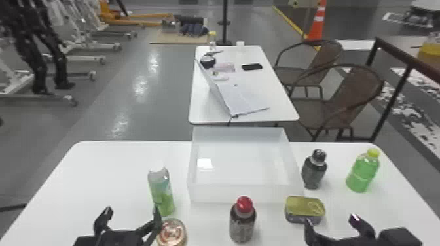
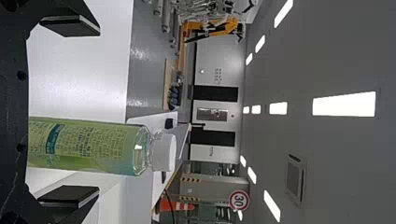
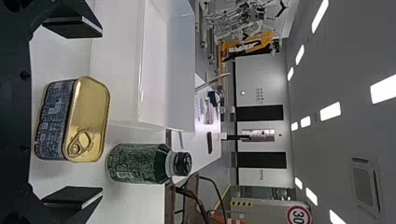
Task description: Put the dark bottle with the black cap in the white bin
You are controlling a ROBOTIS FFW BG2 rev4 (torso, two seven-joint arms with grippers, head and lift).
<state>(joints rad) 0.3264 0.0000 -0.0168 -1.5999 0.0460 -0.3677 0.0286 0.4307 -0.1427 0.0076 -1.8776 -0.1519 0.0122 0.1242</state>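
The dark bottle with the black cap point(image 1: 314, 170) stands upright on the table, just right of the white bin point(image 1: 245, 193). My right gripper point(image 1: 330, 222) is open at the table's near right, nearer than the bottle. In the right wrist view the bottle point(image 3: 140, 163) is beyond the spread fingers of my right gripper point(image 3: 74, 112), with the tin closer. My left gripper point(image 1: 131, 217) is parked open at the near left; in the left wrist view a green bottle stands in front of the left gripper point(image 2: 70, 112), untouched as far as I can see.
A gold-topped tin point(image 1: 305, 209) sits between the right gripper and the dark bottle. A green bottle with a yellow-green cap point(image 1: 363, 171) stands farther right. A red-capped bottle point(image 1: 243, 222) is before the bin; a white-capped bottle point(image 1: 161, 191) and a can point(image 1: 172, 232) are left.
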